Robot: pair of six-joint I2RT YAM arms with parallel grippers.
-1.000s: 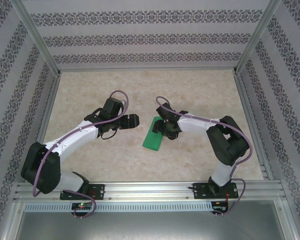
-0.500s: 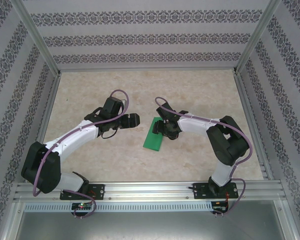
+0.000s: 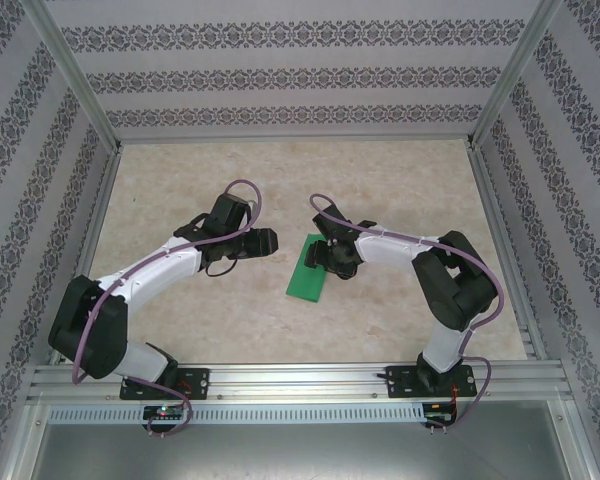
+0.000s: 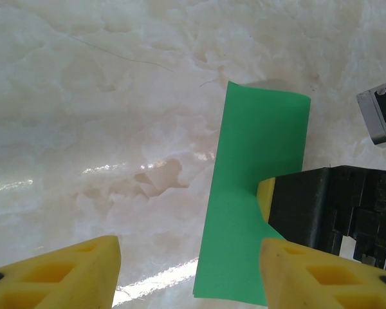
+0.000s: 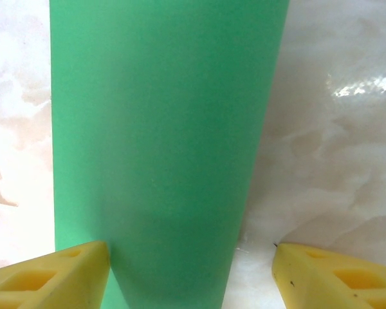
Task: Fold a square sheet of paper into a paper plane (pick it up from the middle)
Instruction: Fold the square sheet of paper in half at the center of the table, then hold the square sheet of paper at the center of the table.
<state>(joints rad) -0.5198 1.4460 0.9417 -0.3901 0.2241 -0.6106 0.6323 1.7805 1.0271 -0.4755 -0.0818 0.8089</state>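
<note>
Right gripper (image 5: 190,273) straddles the green sheet (image 5: 167,129), jaws spread; left wrist view adds left gripper (image 4: 190,270), likewise spread.

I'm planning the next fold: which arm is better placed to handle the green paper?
Right, likely: the right claw stands open astride the green paper; the left claw is off to its side.

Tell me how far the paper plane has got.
Done: the paper looks folded once into a narrow strip, lying on the table. In hand: the right gripper sits over the middle of its right edge, fingers open; the left gripper hovers open beside it, apart. Left: no pointed nose or ridge yet, so most folds remain.
</note>
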